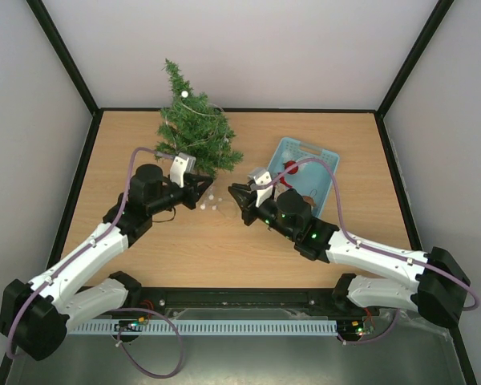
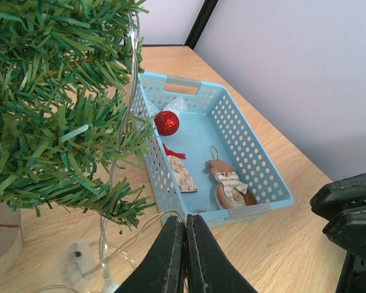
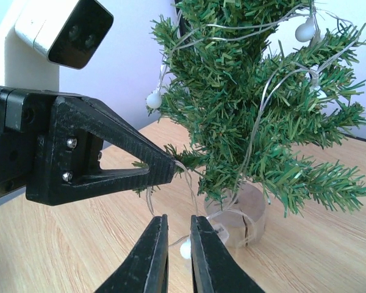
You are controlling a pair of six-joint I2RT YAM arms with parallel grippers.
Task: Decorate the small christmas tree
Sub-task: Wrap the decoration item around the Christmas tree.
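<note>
The tree (image 1: 194, 128) stands at the back left of the table (image 1: 224, 261), just beyond my two grippers; I judge it light and tippy on its wooden base (image 3: 241, 213), with soft, springy bristles, so I'd steady it low at the base, not by the twigs; it is dark green, conical, looped with thin wire (image 3: 263, 101) and white bulbs (image 3: 304, 30). My left gripper (image 2: 186, 218) is pressed tight together; my right gripper (image 3: 179, 218) shows a slim gap, a low bulb (image 3: 184, 249) just at its tips; held or not, I cannot tell.
</note>
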